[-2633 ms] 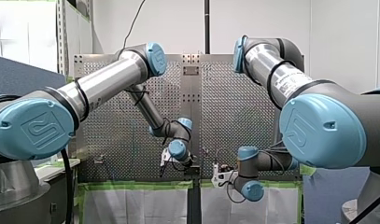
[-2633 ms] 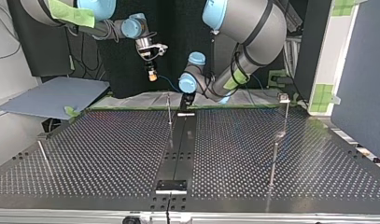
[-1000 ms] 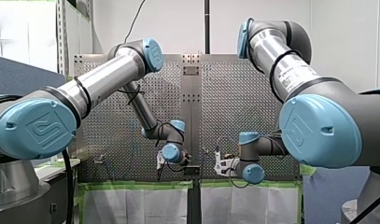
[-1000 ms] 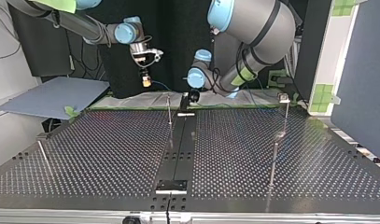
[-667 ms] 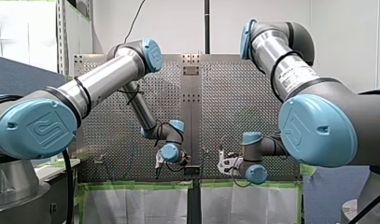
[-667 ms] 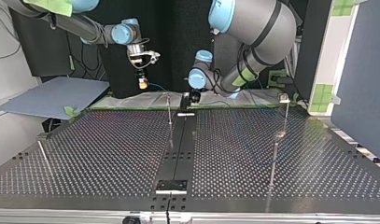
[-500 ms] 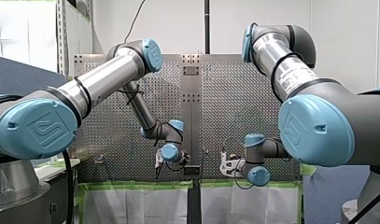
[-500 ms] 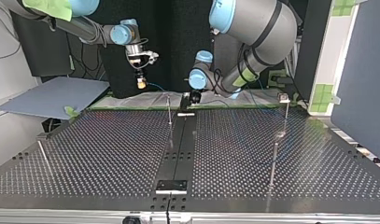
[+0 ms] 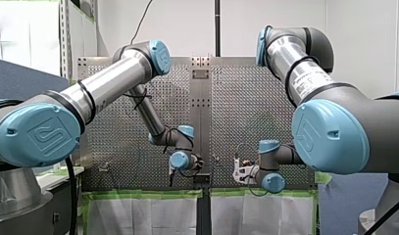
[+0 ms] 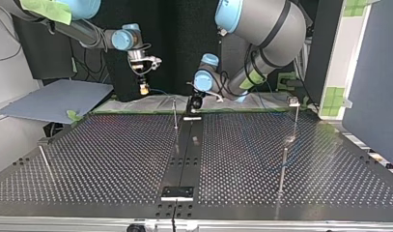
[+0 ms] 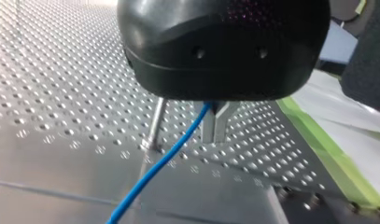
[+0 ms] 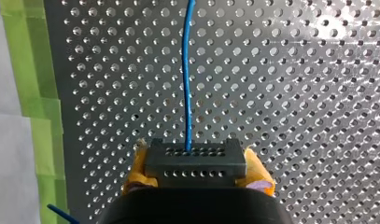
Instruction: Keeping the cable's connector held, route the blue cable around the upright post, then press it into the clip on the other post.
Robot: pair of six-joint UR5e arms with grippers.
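Two claws shared the light, floppy blue cable [image 12: 187, 84] by the table's [image 12: 295, 93] green-taped edge: my right gripper [image 12: 196, 167] clamped its rigid connector [image 12: 195, 158], my left gripper [image 11: 215, 126] pinched the strand beside the upright post [image 11: 156, 121], where I judged steering easiest.

The perforated table [image 10: 112, 159] has a plain strip [image 10: 184, 162] down its middle. A thin post [image 10: 175, 115] stands beside the strip, two more posts [image 10: 282, 169] at the top view's right, a tilted rod [image 10: 45, 163] at its left.
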